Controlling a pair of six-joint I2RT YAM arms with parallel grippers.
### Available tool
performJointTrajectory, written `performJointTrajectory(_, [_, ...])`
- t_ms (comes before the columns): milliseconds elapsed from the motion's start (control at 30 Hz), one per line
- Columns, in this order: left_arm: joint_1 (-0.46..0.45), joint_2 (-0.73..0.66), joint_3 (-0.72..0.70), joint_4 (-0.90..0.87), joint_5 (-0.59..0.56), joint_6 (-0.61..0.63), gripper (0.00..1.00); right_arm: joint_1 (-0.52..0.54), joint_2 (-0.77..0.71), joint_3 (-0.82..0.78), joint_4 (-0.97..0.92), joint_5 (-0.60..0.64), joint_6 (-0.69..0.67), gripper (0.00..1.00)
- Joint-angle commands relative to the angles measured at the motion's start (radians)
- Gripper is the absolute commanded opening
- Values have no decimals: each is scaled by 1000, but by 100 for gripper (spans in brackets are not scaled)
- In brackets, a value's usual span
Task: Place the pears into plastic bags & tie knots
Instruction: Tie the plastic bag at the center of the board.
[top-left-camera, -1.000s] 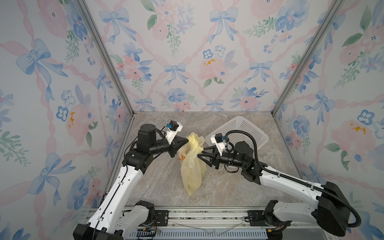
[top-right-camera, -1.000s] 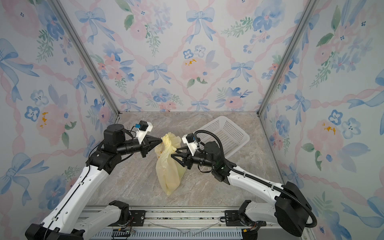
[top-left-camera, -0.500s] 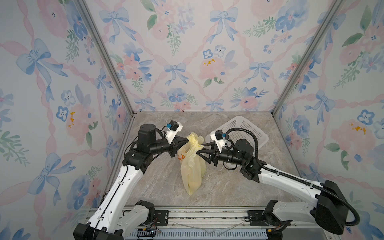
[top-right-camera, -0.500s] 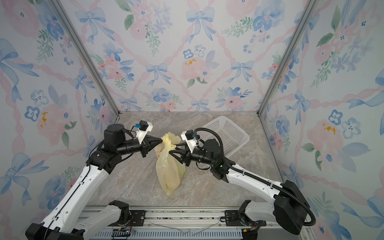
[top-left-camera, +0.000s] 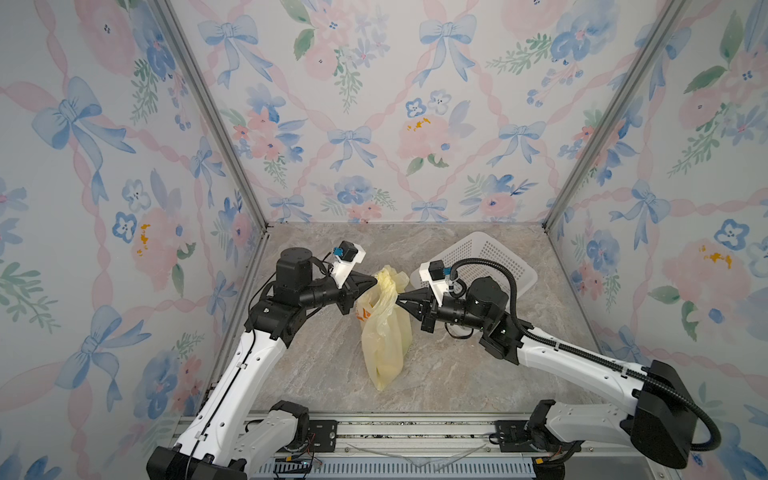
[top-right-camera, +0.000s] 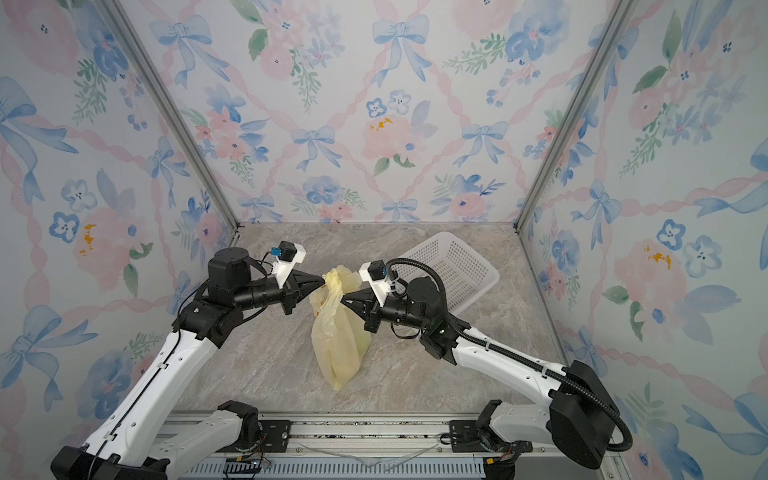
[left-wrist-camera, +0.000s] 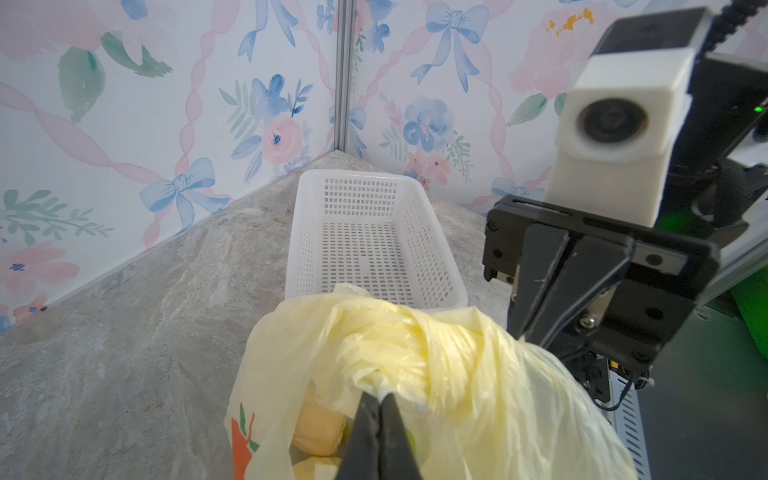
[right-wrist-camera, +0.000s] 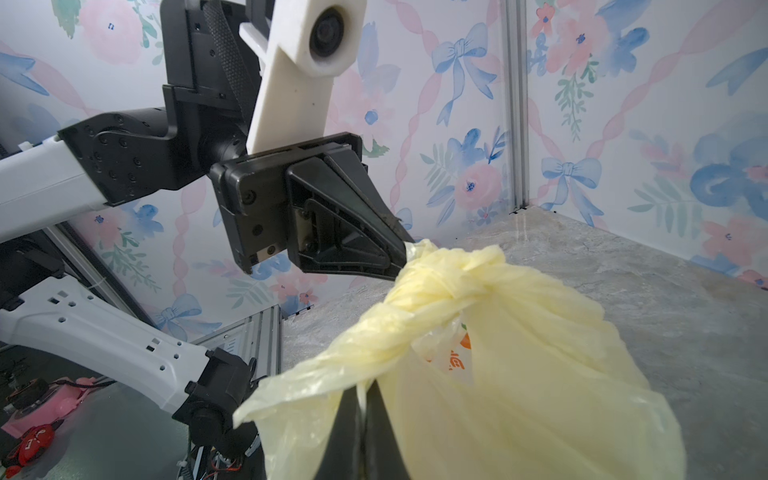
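Between left claw (top-left-camera: 374, 282) and right claw (top-left-camera: 400, 297) — crinkly translucent yellow bag (top-left-camera: 384, 345), ropelike knot (right-wrist-camera: 436, 286)

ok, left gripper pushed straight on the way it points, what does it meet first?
The bag, at the twisted top the left gripper pinches; past that probably the basket, depth unclear.

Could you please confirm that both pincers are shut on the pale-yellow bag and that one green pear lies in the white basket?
Not quite: the white perforated basket holds nothing, as the left wrist view shows; pale pears show inside the pale-yellow bag instead. The left pincer and the right pincer are indeed shut on that bag.
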Motion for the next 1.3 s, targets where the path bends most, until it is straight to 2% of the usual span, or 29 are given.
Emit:
performJointTrajectory(0, [5, 13, 21, 5, -91, 18, 0, 7, -38, 4, -51, 21, -15, 0])
performJointTrajectory(200, [19, 82, 31, -24, -499, -6, 0, 17, -133, -90, -287, 110, -35, 0])
performJointTrajectory(333, [52, 171, 23, -44, -657, -29, 0, 19, -214, -187, -479, 214, -34, 0])
performJointTrajectory(467, [144, 270, -1, -49, -737, -96, 0, 14, -304, -265, -698, 385, 86, 0])
performJointTrajectory(633, [257, 349, -27, -54, -766, -166, 0, -23, -434, -329, -950, 586, 300, 0])
performJointTrajectory(800, [265, 368, -35, -71, -839, -182, 0, -36, -483, -317, -1086, 676, 350, 0])
performJointTrajectory(900, [265, 346, -40, -52, -762, -200, 0, -61, -500, -311, -1021, 631, 343, 0])
performJointTrajectory(933, [265, 334, -45, -36, -733, -210, 2, -90, -501, -301, -999, 602, 331, 24])
performJointTrajectory(967, [265, 323, -50, -21, -713, -217, 15, -118, -497, -285, -992, 584, 320, 48])
performJointTrajectory(1000, [265, 306, -60, 1, -704, -228, 34, -156, -493, -260, -995, 569, 303, 61])
performJointTrajectory(1067, [265, 276, -84, 39, -726, -246, 61, -225, -486, -208, -1015, 562, 254, 71])
performJointTrajectory(1100, [265, 264, -97, 55, -750, -252, 70, -265, -485, -181, -1030, 564, 229, 75])
performJointTrajectory(1233, [265, 224, -151, 109, -845, -276, 85, -421, -480, -114, -1074, 591, 171, 94])
performJointTrajectory(1267, [265, 209, -174, 129, -878, -289, 93, -463, -479, -108, -1076, 599, 159, 99])
